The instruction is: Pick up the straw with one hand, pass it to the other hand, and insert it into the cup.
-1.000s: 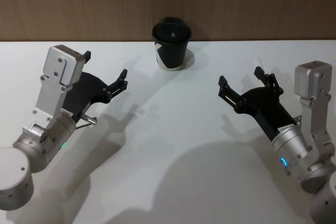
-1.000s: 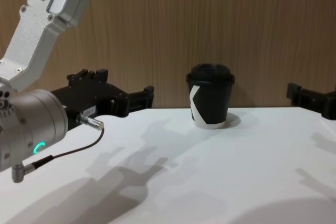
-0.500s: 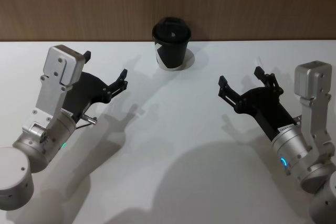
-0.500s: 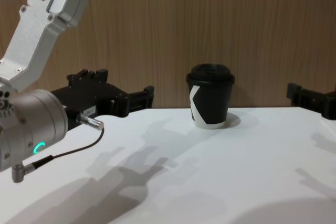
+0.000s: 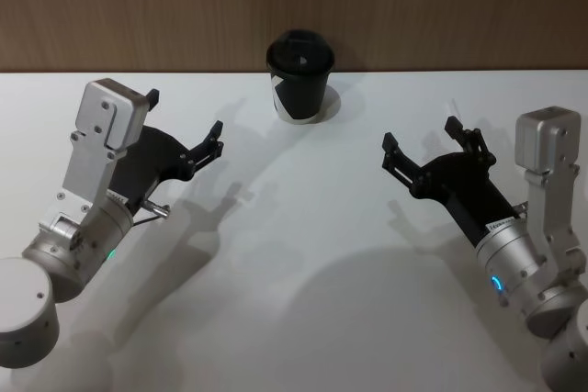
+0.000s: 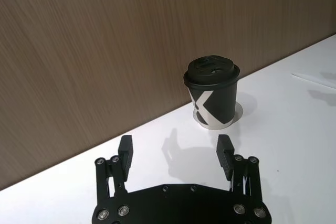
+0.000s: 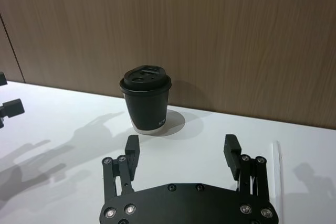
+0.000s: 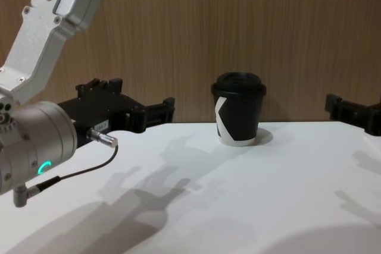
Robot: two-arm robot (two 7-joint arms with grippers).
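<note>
White table (image 5: 294,254), straw (image 7: 276,177) lying flat, lengthwise toward wall (image 7: 210,35)

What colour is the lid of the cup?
The lid of the cup is black; the left wrist view shows it best.

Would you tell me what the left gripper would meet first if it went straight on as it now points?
Probably the cup: it stands ahead of the open left gripper, slightly off-centre, across bare table. Depth is unclear, so it might only clip it.
</note>
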